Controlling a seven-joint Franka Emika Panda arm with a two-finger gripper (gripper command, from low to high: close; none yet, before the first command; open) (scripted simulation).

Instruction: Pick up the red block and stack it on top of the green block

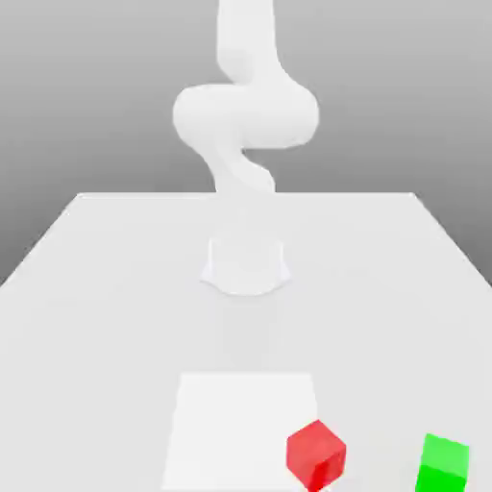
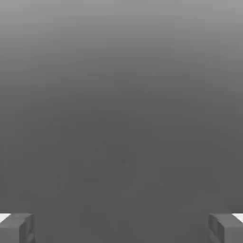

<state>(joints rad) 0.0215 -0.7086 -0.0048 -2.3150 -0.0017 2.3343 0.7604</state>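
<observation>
My tool (image 2: 121, 230) is spread wide with nothing between its fingers. Away from it, on the tabletop (image 1: 115, 327), sits the red block (image 1: 315, 455), by a corner of the pale square patch (image 1: 240, 423); the green block (image 1: 443, 465) is beyond it, toward the exterior view's right. I'd expect the red one light, stiff, perhaps slick, so I'd grip opposite flat sides at mid-height. I see no writing or labels.

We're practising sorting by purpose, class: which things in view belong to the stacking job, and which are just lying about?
For the job:
- red block
- green block
- open gripper

Not named in the job:
- white square patch; nothing else loose seen
</observation>
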